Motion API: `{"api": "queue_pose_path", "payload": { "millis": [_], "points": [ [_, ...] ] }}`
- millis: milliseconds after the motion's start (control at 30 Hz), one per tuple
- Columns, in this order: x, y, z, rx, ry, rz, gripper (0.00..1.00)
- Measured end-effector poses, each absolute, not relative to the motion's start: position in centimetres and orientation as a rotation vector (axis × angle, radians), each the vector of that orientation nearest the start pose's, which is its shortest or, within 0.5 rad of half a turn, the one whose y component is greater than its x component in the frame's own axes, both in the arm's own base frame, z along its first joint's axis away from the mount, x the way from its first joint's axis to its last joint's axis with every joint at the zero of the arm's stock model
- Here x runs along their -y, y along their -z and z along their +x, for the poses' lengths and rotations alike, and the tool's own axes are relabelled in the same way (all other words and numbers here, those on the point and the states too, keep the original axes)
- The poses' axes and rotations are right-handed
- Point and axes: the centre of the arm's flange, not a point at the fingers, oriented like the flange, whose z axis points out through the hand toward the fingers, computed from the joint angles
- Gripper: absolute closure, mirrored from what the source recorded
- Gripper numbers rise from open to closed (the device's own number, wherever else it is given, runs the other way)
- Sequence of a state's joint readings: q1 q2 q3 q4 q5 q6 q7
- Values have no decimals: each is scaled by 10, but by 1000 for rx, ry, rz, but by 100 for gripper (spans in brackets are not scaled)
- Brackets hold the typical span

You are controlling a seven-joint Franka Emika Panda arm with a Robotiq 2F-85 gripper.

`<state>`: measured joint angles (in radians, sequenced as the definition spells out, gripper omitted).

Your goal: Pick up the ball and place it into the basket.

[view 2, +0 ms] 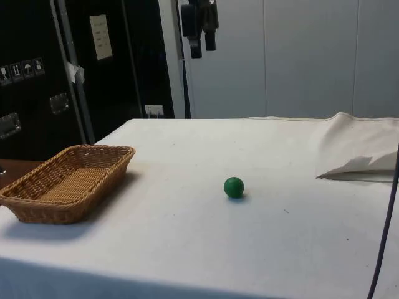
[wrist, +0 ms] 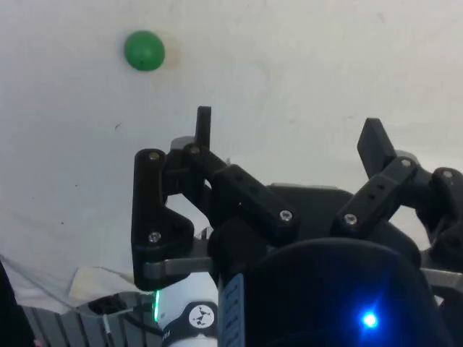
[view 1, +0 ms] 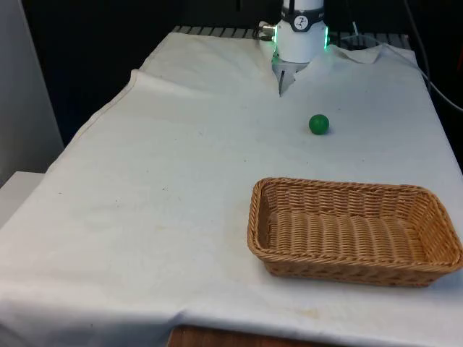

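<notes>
A small green ball (view 1: 318,124) lies on the white cloth, between the robot's base and the basket (view 1: 262,217). The basket is a shallow, oblong wicker one with nothing inside, standing near the table's front edge on the front view's right. In the side view the ball (view 2: 234,187) rests mid-table and the basket (view 2: 93,152) stands to its left. My gripper (view 2: 203,48) hangs high above the table, well clear of the ball. In the wrist view the gripper (wrist: 289,134) is open, nothing sits between its fingers (wrist: 204,124), and the ball (wrist: 144,50) lies off to one side.
The cloth is bunched into a raised fold (view 2: 355,146) near the robot's end. A dark cable (view 2: 386,230) hangs past the table edge at the side view's right. Bare cloth (view 1: 145,202) stretches across the front view's left half.
</notes>
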<state>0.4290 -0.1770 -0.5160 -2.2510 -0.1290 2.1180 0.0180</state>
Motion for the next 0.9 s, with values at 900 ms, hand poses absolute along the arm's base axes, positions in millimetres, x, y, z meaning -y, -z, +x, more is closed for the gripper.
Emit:
{"api": "queue_pose_path", "payload": {
  "millis": [900],
  "points": [
    [-31,-433,455,12,18,-3153,0]
  ]
}}
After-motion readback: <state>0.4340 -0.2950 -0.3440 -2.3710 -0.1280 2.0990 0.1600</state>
